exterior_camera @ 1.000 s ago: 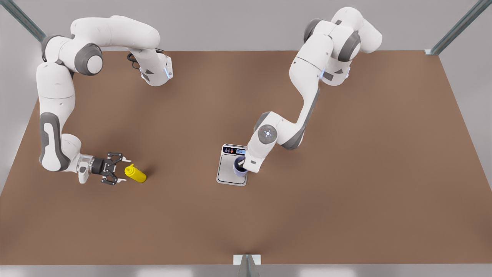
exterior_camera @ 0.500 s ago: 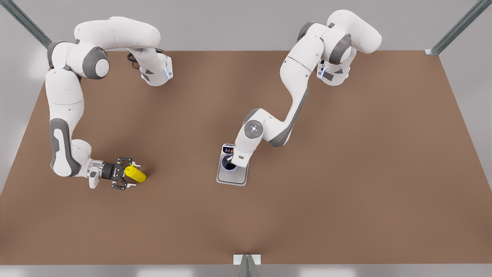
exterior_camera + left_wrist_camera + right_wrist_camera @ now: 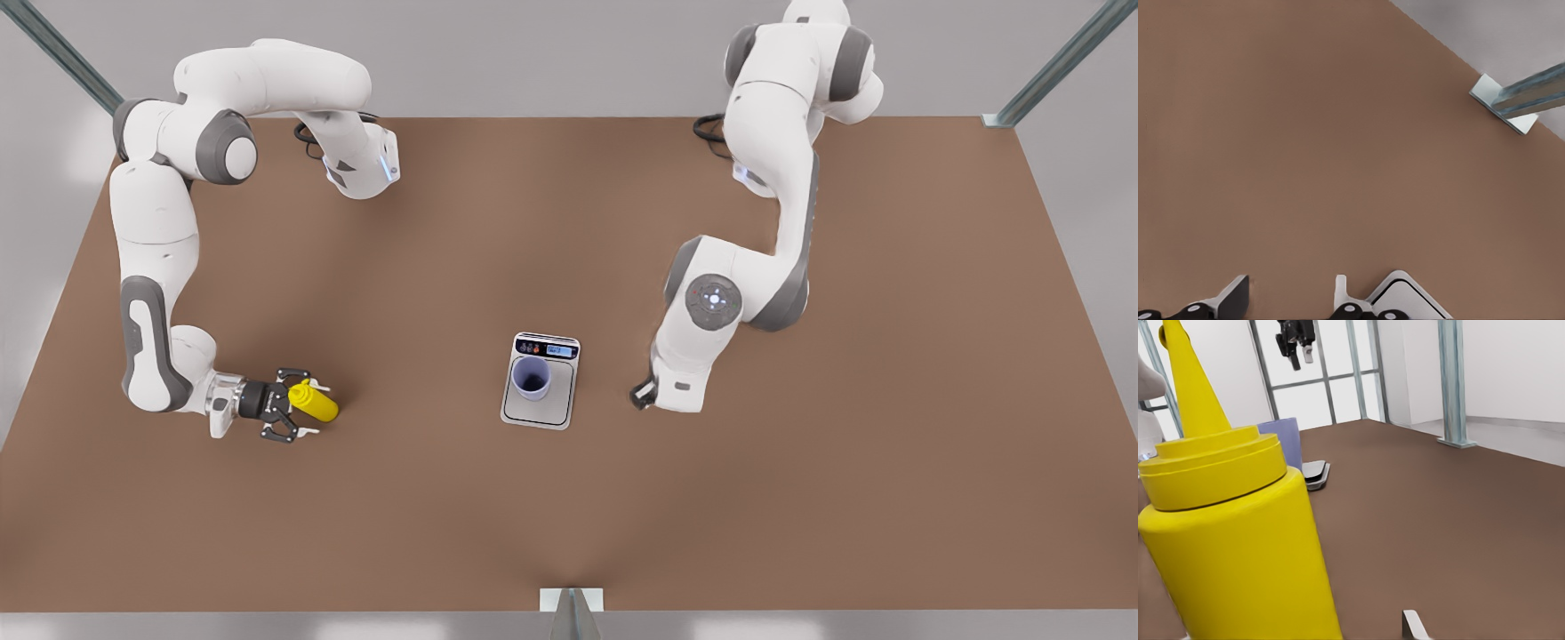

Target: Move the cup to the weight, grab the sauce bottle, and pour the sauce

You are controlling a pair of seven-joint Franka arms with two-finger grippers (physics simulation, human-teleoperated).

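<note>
The lavender-blue cup [image 3: 532, 377] stands upright on the silver scale [image 3: 555, 411], free of any gripper. My left gripper [image 3: 642, 392] hangs open above the table to the front view's right of the scale. In the left wrist view its fingers [image 3: 1238, 293] stand apart over bare table, with a corner of the scale [image 3: 1408, 297] beside them. The yellow sauce bottle [image 3: 313, 402] stands at the front view's left. My right gripper [image 3: 311, 409] is open with a finger on each side of the bottle. One fingertip [image 3: 1411, 625] shows apart from the bottle [image 3: 1238, 540].
The brown table [image 3: 800, 489] stretches wide around both things. Metal frame posts [image 3: 571, 613] stand at its edges and corners. In the right wrist view the cup [image 3: 1279, 440] and the scale [image 3: 1315, 472] sit far off beyond the bottle.
My left gripper let go of the cup on the scale and pulled away to the front view's right. My right gripper slid forward around the bottle.
</note>
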